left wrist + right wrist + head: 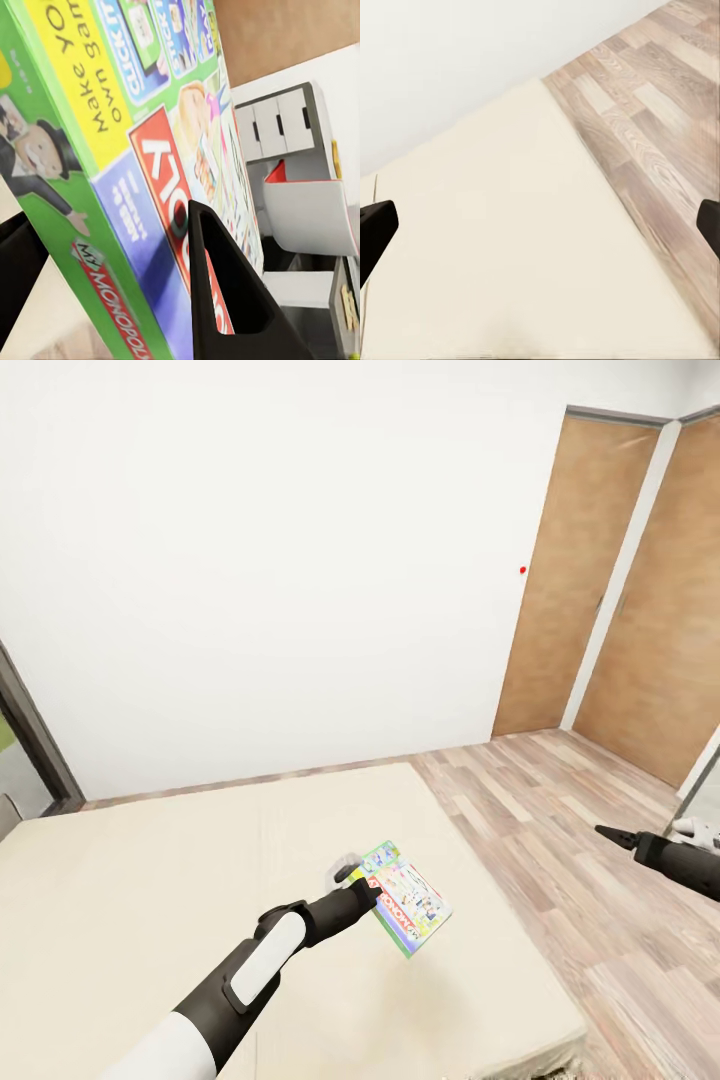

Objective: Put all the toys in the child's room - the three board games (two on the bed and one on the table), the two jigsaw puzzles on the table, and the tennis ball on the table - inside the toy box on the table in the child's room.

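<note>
A bedroom in a home is shown. A wide cream bed (250, 900) is set against a plain white wall (280, 540), beside a wood-plank floor (600, 840) and wooden doors (590, 570). A white drawer unit (281, 124) is visible.

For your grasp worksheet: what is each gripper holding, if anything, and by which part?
The left gripper pinches the Monopoly box at its edge, lifted above the bed. The right gripper is open and empty.

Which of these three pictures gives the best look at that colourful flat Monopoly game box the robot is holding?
The left wrist view: the green, red-banded Monopoly box looms close, its lettering readable, with the left gripper clamped on it. The head view shows the whole box, small, above the cream bed. The right wrist view looks at bed and floor.
</note>
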Robot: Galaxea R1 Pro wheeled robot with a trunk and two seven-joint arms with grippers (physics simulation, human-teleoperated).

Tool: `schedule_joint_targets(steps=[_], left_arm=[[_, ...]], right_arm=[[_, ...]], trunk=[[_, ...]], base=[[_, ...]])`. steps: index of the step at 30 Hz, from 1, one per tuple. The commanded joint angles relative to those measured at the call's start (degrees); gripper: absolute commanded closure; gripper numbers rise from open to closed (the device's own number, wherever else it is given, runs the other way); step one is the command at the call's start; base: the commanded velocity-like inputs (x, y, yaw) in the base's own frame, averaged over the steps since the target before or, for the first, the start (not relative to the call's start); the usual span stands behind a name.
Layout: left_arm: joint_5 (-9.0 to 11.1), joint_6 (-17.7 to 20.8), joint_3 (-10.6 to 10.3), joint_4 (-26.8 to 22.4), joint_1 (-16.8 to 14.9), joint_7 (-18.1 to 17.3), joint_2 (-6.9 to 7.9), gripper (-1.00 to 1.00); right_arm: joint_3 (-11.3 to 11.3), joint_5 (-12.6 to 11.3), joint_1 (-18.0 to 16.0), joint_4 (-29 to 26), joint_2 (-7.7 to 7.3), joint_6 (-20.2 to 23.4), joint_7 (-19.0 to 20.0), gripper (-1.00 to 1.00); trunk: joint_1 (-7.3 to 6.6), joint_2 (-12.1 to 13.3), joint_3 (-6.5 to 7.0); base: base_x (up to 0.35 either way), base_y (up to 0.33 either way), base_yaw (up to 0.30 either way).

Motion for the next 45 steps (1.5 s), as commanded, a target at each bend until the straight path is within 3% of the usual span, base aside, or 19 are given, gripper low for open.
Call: schedule_joint_targets(steps=[1,10,45], left_arm=[[0.33,0.16,0.0,-0.01,-0.04,-0.02,0.0,1.0],[0.33,0.15,0.0,-0.01,-0.04,-0.02,0.0,1.0],[0.33,0.16,0.0,-0.01,-0.04,-0.02,0.0,1.0]], right_arm=[[-0.08,0.26,-0.06,-0.02,0.0,0.86,0.38,-1.0],[-0.06,0.31,-0.06,-0.02,0.0,3.24,0.3,-1.0],[0.04,0.37,-0.06,0.04,0.01,3.81,0.29,-1.0]], trunk=[[-0.22,0.37,0.12],[-2.2,3.98,1.73],[-9.89,18.02,8.02]], base=[[0.0,0.0,-0.281],[0.0,0.0,-0.281],[0.0,0.0,-0.281]])
